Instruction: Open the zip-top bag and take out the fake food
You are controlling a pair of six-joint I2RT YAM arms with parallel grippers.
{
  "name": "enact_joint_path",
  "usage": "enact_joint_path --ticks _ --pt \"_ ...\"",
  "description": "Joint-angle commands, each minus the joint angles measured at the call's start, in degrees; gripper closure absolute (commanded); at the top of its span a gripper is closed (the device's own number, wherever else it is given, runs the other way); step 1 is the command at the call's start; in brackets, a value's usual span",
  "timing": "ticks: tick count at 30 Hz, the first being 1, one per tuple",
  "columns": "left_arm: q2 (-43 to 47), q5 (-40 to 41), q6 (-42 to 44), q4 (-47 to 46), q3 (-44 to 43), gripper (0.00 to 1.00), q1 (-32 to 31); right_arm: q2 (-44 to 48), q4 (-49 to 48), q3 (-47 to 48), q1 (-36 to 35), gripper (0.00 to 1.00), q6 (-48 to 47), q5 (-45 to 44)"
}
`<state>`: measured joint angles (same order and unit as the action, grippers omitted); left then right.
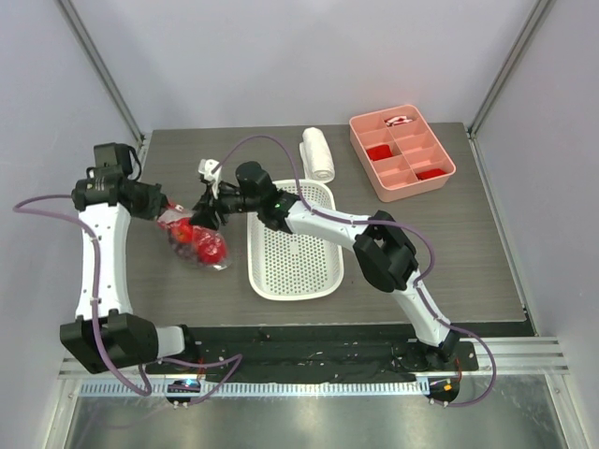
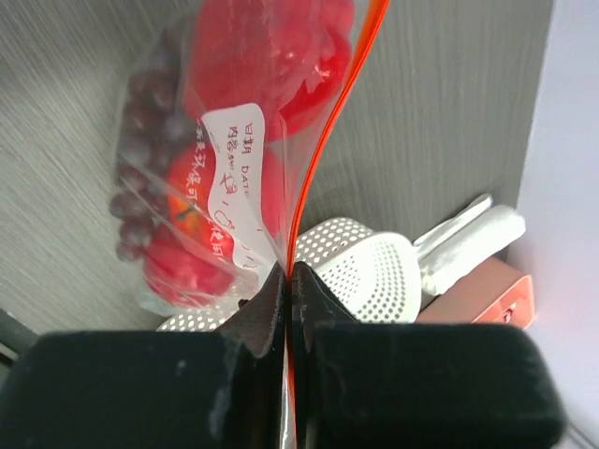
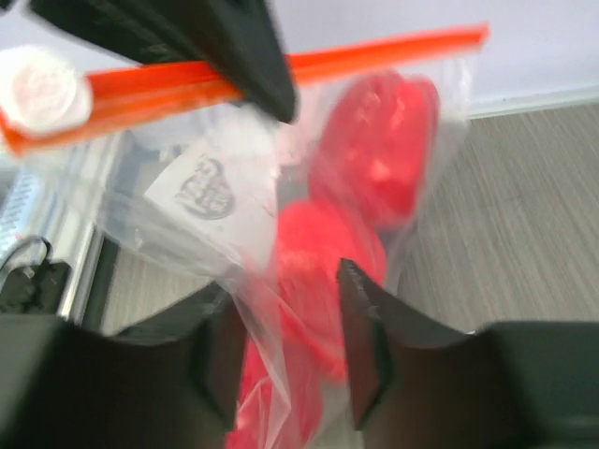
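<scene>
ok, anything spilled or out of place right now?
Nothing spilled or damaged. The zip-top bag is held upright by its orange zip strip, pinched in the left gripper, with the fake food all inside. The right gripper stands open around the bag's film. The white basket and pink tray sit slightly skewed.

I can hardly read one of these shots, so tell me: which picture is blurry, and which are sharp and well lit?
Right wrist view: blurred, the zip-top bag and its red fake food soft-edged. Left wrist view: sharper, the bag's white label legible, mild sheen on the plastic. Top external view: crisp, evenly lit, faint shadows on the table.
</scene>
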<state>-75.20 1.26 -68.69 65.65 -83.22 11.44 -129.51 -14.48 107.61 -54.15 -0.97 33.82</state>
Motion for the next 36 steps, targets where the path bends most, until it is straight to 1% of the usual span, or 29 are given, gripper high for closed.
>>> enact_joint_path --ticks 1,2,3,5,7,10,15,17,18,21,23,25,27,29,30,32,34,36 --pt "6.8 3.9 -5.3 -1.6 3.0 1.0 0.4 4.8 -2.3 1.1 -0.2 0.43 6.6 -1.5" --pt "7.4 2.6 -5.8 -2.4 4.3 1.0 0.4 5.1 -3.8 0.2 -0.2 0.4 8.4 -1.0" --pt "7.7 1.5 -6.3 -3.1 5.5 1.0 0.3 5.8 -5.9 -0.7 -0.3 0.38 8.8 -0.8" --pt "7.3 -0.3 -7.2 -2.6 7.1 1.0 0.3 5.8 -7.1 -1.9 -0.3 0.36 8.8 0.1" --pt "7.0 0.1 -7.0 -2.4 7.0 1.0 0.3 5.0 -6.0 -0.7 -0.1 0.36 8.4 0.9" --pt "7.5 0.9 -6.2 -3.0 7.3 1.0 0.1 5.1 -4.7 0.4 -0.2 0.4 7.2 1.3" --pt "7.0 2.5 -6.1 -2.2 6.2 1.0 0.2 5.9 -4.9 -0.3 0.0 0.41 6.6 1.0" --pt "5.9 2.9 -5.9 -0.5 5.2 1.0 0.2 7.0 -4.9 -1.3 0.3 0.4 5.2 1.5" --pt "5.6 3.2 -5.8 -0.1 3.9 1.0 0.2 7.6 -5.2 -2.7 0.5 0.37 4.6 1.8" --pt "5.1 3.8 -5.2 -0.5 3.0 1.0 0.2 9.1 -6.2 -4.4 1.3 0.33 1.9 3.5" --pt "4.5 2.8 -5.5 -0.4 3.0 1.0 0.2 8.7 -5.0 -3.1 1.4 0.33 -0.7 4.6" --pt "4.2 1.3 -5.3 -0.8 3.3 1.0 0.2 6.6 -0.6 1.4 1.4 0.34 -1.5 6.5" --pt "4.0 0.3 -5.5 -0.8 3.8 1.0 0.2 5.0 1.0 4.2 1.3 0.39 -2.0 7.0" --pt "3.9 0.0 -5.8 -0.2 3.9 1.0 0.3 4.4 0.9 4.9 0.8 0.42 -2.1 6.7" --pt "4.3 0.2 -5.9 -0.1 3.9 1.0 0.2 4.3 0.8 5.7 0.7 0.47 -2.0 6.7" --pt "4.5 0.8 -5.7 -0.5 4.1 1.0 0.2 3.4 1.1 6.5 0.5 0.51 -2.0 6.2" --pt "4.8 0.9 -5.5 -0.3 4.2 1.0 0.3 3.1 -0.4 6.4 0.2 0.61 -0.7 6.2" --pt "4.8 1.4 -5.3 0.1 3.9 1.0 0.2 2.7 -0.6 6.8 0.0 0.8 -0.3 6.3"
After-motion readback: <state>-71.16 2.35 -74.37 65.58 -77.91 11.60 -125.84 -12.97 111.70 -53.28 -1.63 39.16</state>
